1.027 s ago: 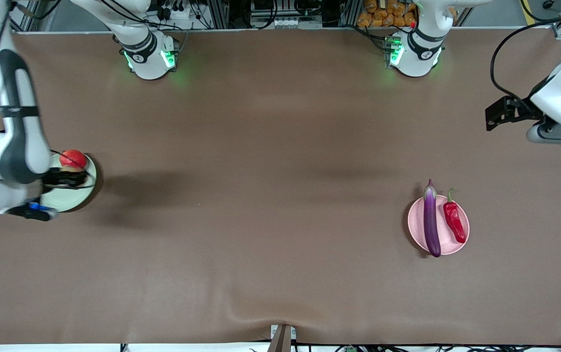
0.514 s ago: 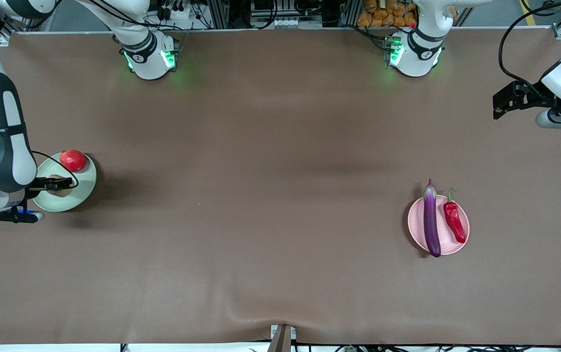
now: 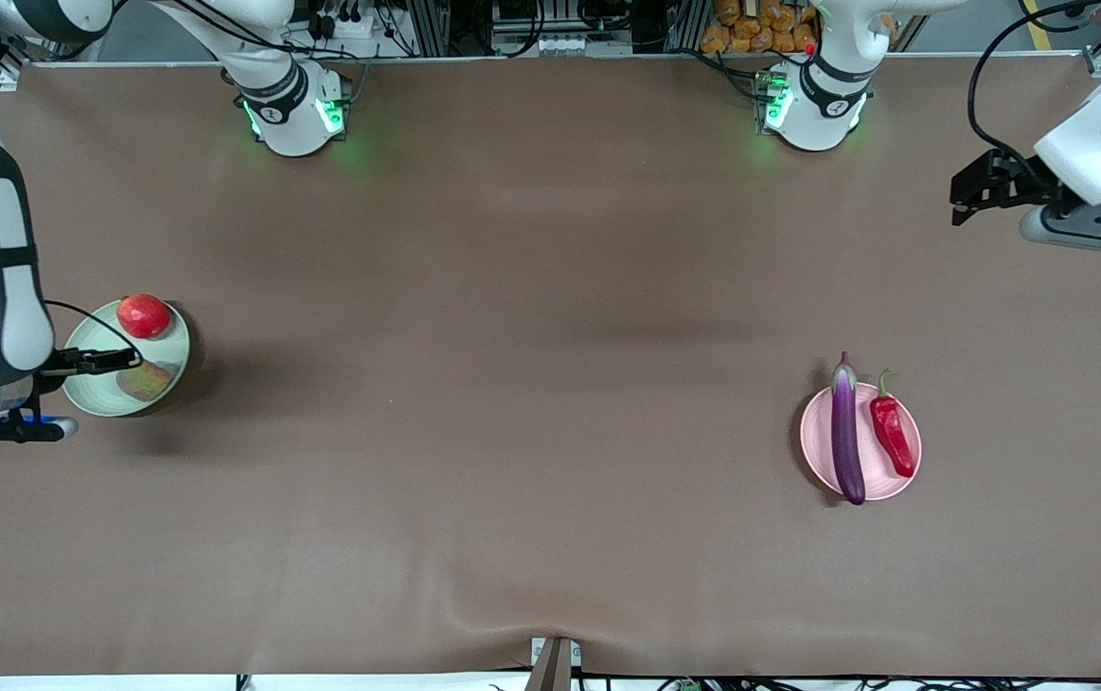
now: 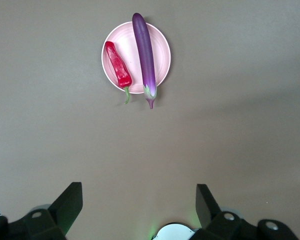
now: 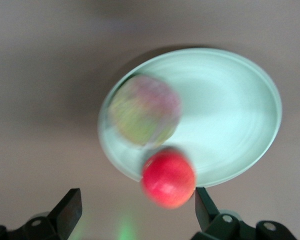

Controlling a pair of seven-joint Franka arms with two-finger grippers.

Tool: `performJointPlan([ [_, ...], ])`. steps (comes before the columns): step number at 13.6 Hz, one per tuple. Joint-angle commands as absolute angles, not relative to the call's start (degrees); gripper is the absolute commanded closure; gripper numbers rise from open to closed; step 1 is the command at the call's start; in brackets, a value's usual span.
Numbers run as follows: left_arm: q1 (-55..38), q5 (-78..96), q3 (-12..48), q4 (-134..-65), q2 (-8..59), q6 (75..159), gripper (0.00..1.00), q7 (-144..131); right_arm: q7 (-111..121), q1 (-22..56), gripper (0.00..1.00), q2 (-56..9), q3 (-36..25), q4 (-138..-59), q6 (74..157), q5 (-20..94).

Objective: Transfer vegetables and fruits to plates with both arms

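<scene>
The mint green plate (image 3: pixel 89 389) lies at the right arm's end of the table. On it rest the red apple (image 3: pixel 144 316) and the yellow-green fruit (image 3: pixel 145 381), the apple farther from the front camera. My right gripper (image 3: pixel 107 361) hangs open and empty over the plate's rim. Its wrist view shows the plate (image 5: pixel 230 110), fruit (image 5: pixel 145 110) and apple (image 5: pixel 168 177). The pink plate (image 3: pixel 873 465) holds the purple eggplant (image 3: pixel 846 432) and red chili (image 3: pixel 893 437) side by side. My left gripper (image 3: pixel 972 192) is open and empty, raised near the left arm's end of the table.
The left wrist view shows the pink plate (image 4: pixel 135 75) with eggplant (image 4: pixel 145 52) and chili (image 4: pixel 118 65) well below. The brown table cover (image 3: pixel 512 384) lies between the plates. The arm bases (image 3: pixel 291 110) stand along the edge farthest from the front camera.
My right gripper has drawn back from over the mint plate toward the right arm's end, uncovering the yellow-green fruit lying on the plate. My left gripper has shifted a little farther from the pink plate.
</scene>
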State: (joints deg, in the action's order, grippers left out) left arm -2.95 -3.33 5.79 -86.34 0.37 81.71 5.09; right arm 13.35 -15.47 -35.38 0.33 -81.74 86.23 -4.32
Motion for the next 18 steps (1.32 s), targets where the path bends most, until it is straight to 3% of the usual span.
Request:
performJointPlan([
  [1, -2.02, -2.46, 5.54, -84.20, 1.67, 80.51, 0.00, 5.89, 13.97, -10.65, 0.00, -35.16, 0.17, -71.23, 75.09, -2.46],
  [7, -2.29, -2.55, 5.98, -84.20, 1.41, 80.59, 0.00, 5.36, 14.33, -4.85, 0.00, -29.38, 0.62, -58.64, 67.87, 2.55],
  [10, -2.28, -2.64, 5.98, -84.11, 1.41, 80.60, 0.00, 5.45, 13.89, -2.03, 0.00, -22.52, 0.62, -58.36, 66.71, 2.72],
  [14, -2.11, -2.55, 5.98, -84.11, 1.49, 80.60, 0.00, 5.36, 6.52, 1.58, 0.00, -15.22, 0.35, -60.37, 65.30, 0.61],
  [18, -2.11, -2.55, 5.98, -84.20, 1.49, 80.60, 0.00, 5.36, 6.33, -0.95, 0.00, -4.25, 0.26, -75.36, 72.40, 1.40],
])
